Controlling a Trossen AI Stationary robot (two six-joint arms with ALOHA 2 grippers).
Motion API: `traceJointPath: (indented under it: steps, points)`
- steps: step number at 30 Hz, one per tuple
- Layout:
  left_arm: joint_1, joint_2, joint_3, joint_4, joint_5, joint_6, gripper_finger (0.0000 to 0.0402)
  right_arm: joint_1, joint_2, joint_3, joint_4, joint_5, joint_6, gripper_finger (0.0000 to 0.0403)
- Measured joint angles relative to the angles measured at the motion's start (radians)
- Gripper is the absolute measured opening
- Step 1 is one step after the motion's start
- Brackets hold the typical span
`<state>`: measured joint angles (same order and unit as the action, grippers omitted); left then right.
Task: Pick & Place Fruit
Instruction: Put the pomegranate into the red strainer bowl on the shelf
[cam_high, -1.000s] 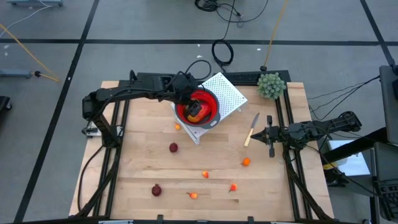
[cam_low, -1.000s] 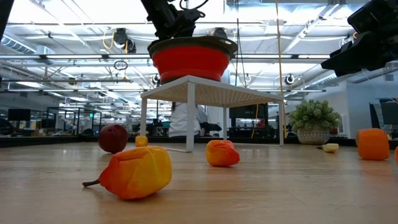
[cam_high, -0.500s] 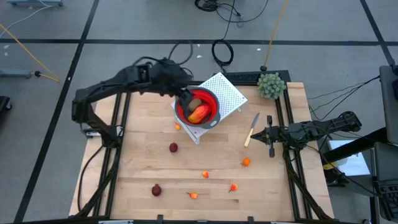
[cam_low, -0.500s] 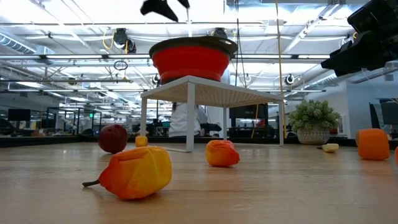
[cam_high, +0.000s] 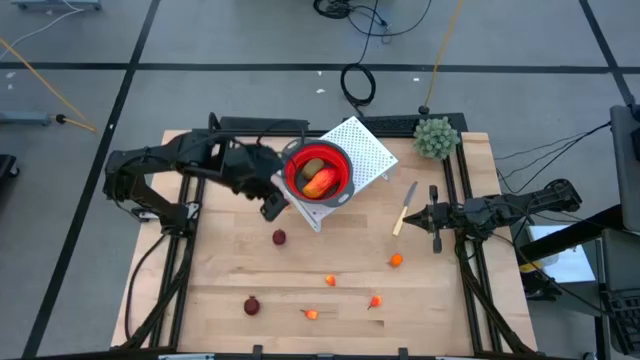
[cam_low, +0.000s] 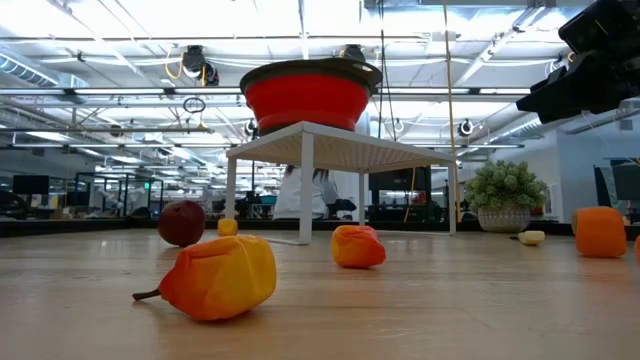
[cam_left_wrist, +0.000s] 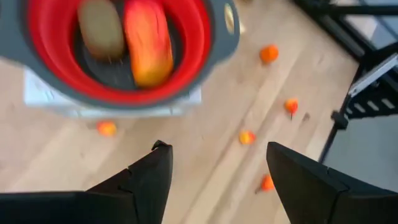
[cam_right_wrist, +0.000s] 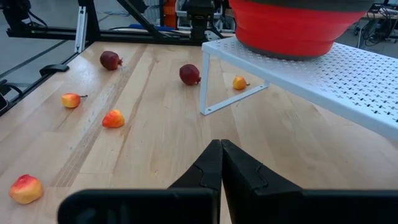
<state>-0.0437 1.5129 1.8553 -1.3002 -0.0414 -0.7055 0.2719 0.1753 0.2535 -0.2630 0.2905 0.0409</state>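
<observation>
We see the left gripper has pulled back off the red bowl and now sits high just beside the white rack, fingers spread with nothing between them; a second ago it was over the bowl, so a drop-off looks just finished. In the bowl now: the red-and-yellow piece lying next to the brown oval, touching, both clear in the left wrist view too. We judge two fruits placed, the rest still to go. Still on the table: a dark red ball near the left gripper, another dark red ball at the near edge, a tiny orange bit by the rack leg, and more orange bits scattered across the middle toward the right side. Fruits look small, smooth, rounded, some with stubby stems, likely to roll. The right gripper waits at the right side by the knife, fingers clenched on nothing. The nearest dark red ball seems the likely next pick.
</observation>
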Motion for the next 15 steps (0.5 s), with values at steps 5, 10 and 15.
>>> traceJointPath:
  steps: [5, 10, 15]
  points:
    - [-0.082, 0.006, -0.001, -0.018, -0.003, -0.117, 0.0256, 0.000, 0.000, 0.000, -0.005, -0.004, 0.000, 0.0000]
    - [-0.146, 0.006, -0.001, -0.019, -0.055, -0.252, 0.0249, 0.000, 0.000, 0.000, -0.005, -0.006, 0.000, 0.0000]
    - [-0.205, 0.016, 0.000, -0.019, -0.099, -0.401, 0.0252, 0.000, 0.000, -0.010, 0.003, -0.007, 0.000, 0.0000]
